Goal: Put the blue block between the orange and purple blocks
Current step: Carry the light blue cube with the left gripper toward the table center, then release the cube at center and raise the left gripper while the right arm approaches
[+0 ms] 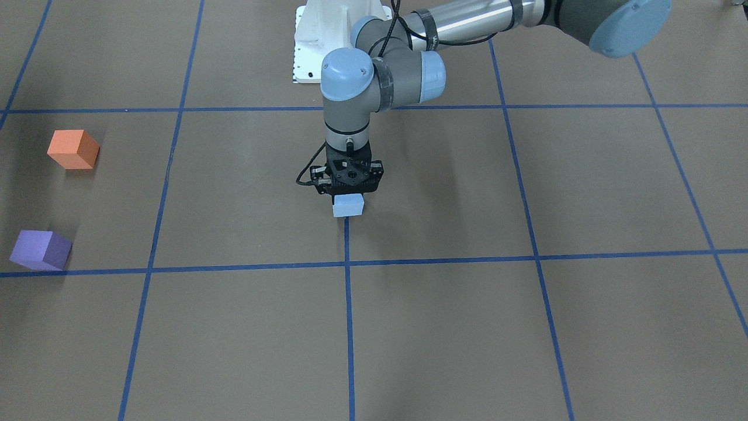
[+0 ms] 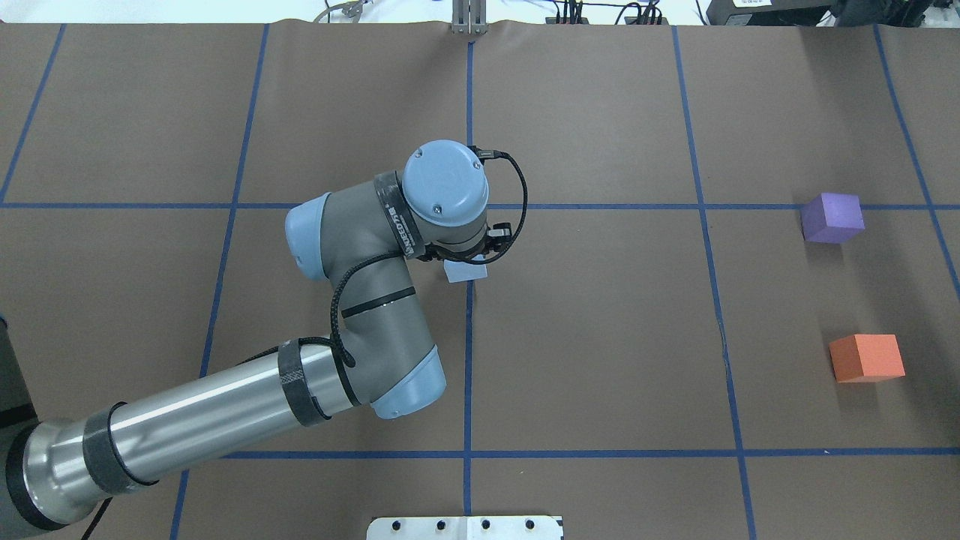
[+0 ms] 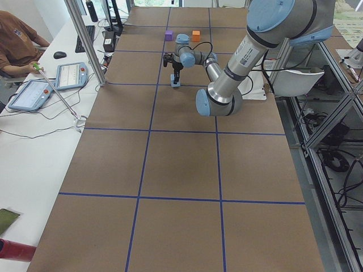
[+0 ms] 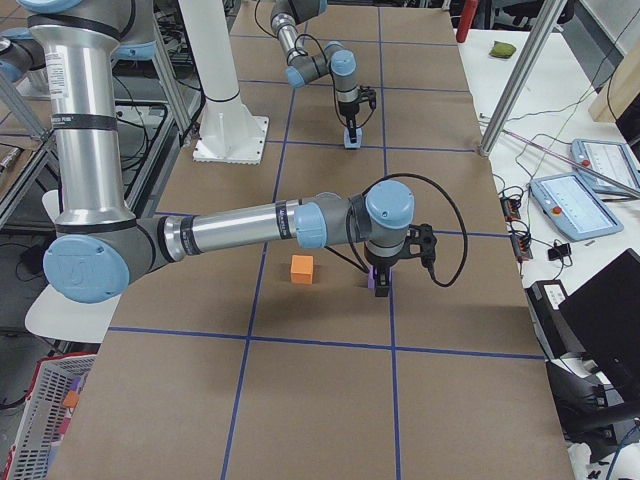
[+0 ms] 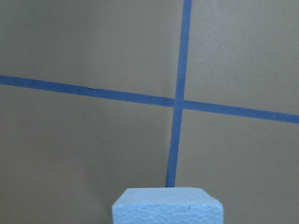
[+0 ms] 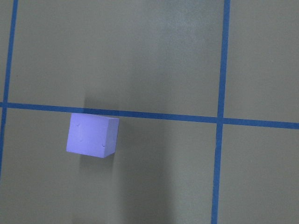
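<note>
Grasp step: left gripper (image 1: pixel 349 197) over pale blue foam cube (image 1: pixel 348 206), bench centre; closed on it. Next: release it there.

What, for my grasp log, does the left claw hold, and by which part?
The blue block, by its sides: the left claw sits directly over it, fingers closed on it.
</note>
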You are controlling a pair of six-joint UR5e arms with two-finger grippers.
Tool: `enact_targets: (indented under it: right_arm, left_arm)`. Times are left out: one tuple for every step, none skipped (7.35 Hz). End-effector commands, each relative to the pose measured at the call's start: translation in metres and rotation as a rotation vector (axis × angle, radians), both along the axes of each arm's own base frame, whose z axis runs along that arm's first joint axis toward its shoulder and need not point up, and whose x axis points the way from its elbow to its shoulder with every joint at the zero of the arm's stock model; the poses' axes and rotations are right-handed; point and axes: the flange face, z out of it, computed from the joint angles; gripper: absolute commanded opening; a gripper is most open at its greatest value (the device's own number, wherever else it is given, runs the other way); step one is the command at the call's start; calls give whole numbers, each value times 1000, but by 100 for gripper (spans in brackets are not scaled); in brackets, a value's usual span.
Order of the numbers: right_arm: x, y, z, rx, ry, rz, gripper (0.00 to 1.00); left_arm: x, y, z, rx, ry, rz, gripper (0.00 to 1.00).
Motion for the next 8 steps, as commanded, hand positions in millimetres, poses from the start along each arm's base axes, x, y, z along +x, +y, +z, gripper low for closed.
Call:
enact_targets:
  right_arm:
    - [-24,-16,-70,-12,-30,64,99]
    - [-51,-22,-101,-28,-50,69,99]
    - [-86,-36,-144,-39,-73,64,100]
    - [-134,-40,-201,-89,-88,42,100]
    - [-170,-44,-257,-100,-73,30,100]
    - [-218,-35,-292,-104,-55,16,100]
    - [-279,-20,-334,-92,-29,30,100]
    - [-338,2,-360,-90,-12,21,100]
  left_arm:
    - [6,3,3,1,5,1,100]
    - [5,4,-1,8,22,0,100]
    - [-3,5,-13,20,48,5,100]
    - [-28,-2,-34,26,92,4,100]
    - [-68,-30,-37,-36,132,24,100]
    - [-115,-62,-37,-116,155,36,100]
    - [-163,-75,-16,-138,164,63,100]
    - [-209,-66,32,-114,132,93,100]
